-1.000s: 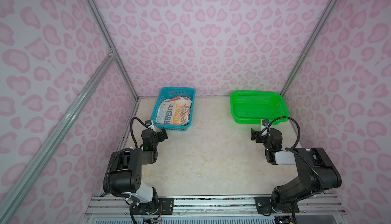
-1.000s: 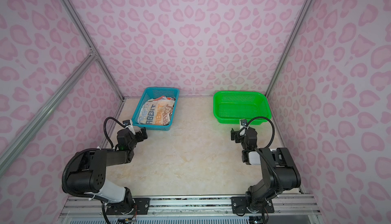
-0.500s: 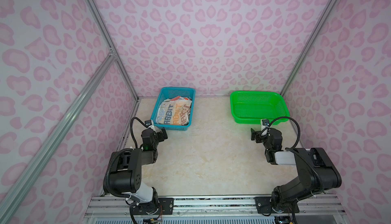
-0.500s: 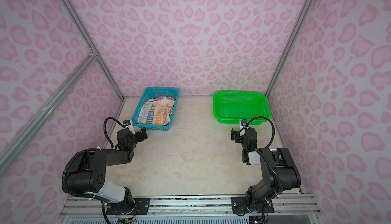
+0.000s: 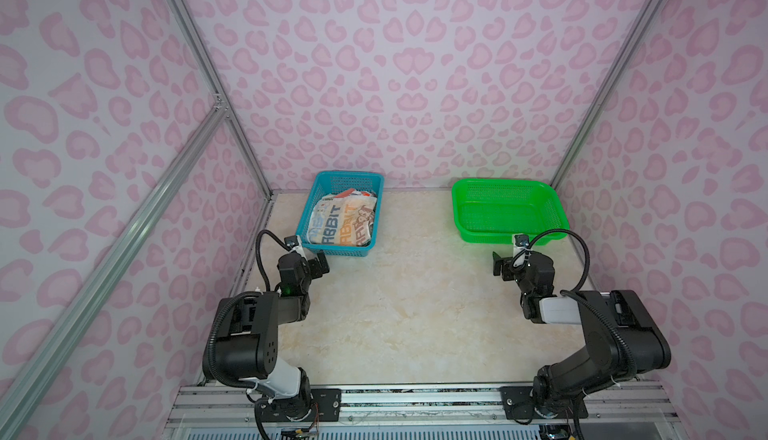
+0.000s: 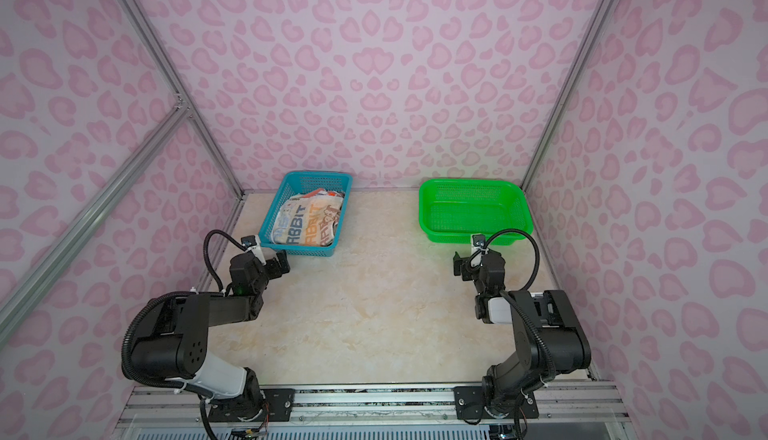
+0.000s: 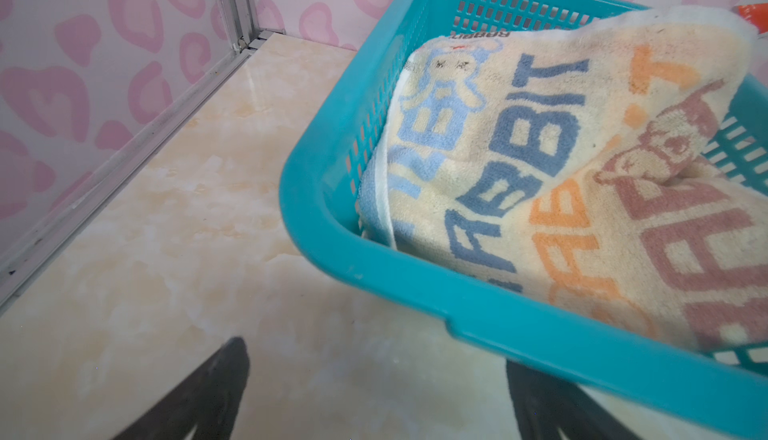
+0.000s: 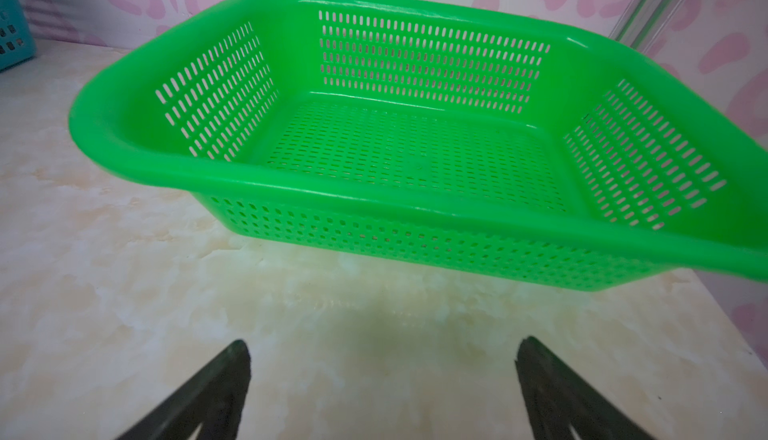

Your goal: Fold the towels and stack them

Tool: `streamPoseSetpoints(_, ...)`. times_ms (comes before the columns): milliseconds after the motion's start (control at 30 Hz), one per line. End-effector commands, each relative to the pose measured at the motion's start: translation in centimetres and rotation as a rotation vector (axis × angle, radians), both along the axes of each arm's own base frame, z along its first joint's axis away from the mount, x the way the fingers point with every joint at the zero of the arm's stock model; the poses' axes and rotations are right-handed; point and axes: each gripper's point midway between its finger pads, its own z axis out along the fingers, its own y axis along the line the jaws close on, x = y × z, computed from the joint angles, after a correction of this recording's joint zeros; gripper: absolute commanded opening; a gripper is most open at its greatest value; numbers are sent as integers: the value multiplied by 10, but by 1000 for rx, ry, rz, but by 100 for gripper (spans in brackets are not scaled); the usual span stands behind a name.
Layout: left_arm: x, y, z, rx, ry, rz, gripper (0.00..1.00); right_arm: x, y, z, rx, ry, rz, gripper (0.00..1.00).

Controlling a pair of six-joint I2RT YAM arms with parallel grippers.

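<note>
Towels [image 5: 343, 220] crumpled in blue basket [image 5: 347, 176], RABBIT one topmost.

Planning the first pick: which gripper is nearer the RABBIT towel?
Left. The left gripper hovers just outside the near corner of the blue basket, close to the RABBIT towel. The right gripper is across the table, before the green basket.

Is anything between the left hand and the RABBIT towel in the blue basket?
Yes: the near wall of the blue basket stands between the open left hand and the RABBIT towel lying inside. Nothing visible covers the towel from above, so going over the rim looks clear.
</note>
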Motion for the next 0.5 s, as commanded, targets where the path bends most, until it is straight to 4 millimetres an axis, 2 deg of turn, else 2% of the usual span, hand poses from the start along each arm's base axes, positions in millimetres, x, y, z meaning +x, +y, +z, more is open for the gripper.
streamPoseSetpoints(0,3,1,8,4,-37,3,98,0,0,0,0,-2,1,100)
streamPoseSetpoints(167,3,6,10,5,-30,36,98,-8,2,6,1,-51,11,100)
streamPoseSetpoints(467,-2,9,30,-12,12,63,98,-19,15,22,-65,-84,39,100)
